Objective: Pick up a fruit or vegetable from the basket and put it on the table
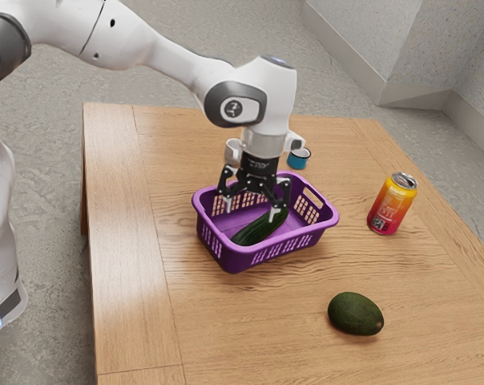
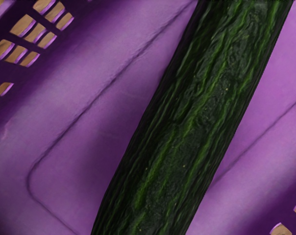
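My gripper (image 1: pixel 252 210) is over the purple basket (image 1: pixel 240 258), its fingers spread wide and open, with the tips reaching down inside the rim. A dark green cucumber (image 1: pixel 258 229) lies in the basket, slanting across its floor, with one end near the fingertip on the exterior view's right. In the wrist view the cucumber (image 2: pixel 187 122) runs beneath my hand, over the purple basket floor (image 2: pixel 99 127). An avocado (image 1: pixel 355 314) rests on the wooden table (image 1: pixel 226 321), outside the basket.
An orange and pink can (image 1: pixel 393 204) stands on the table to the exterior view's right of the basket. Behind the basket are a blue cup (image 1: pixel 299 159) and a white mug (image 1: pixel 233 151), partly hidden by my hand.
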Controlling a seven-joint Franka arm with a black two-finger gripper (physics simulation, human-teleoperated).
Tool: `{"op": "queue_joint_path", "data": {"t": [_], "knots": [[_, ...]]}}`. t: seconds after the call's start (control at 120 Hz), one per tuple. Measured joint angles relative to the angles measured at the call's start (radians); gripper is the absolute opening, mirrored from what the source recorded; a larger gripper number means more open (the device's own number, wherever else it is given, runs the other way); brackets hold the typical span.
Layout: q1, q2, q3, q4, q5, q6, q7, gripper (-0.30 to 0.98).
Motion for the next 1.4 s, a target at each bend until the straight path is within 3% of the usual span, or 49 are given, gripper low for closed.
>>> {"op": "queue_joint_path", "data": {"t": [0.975, 1.192, 1.4], "knots": [[0.022, 0.124, 0.003, -0.007, -0.076, 0.063, 0.05, 0.68], [0.021, 0.122, 0.003, -0.007, -0.089, 0.072, 0.052, 0.32], [0.025, 0.125, 0.0, -0.005, -0.089, 0.073, 0.039, 0.26]]}}
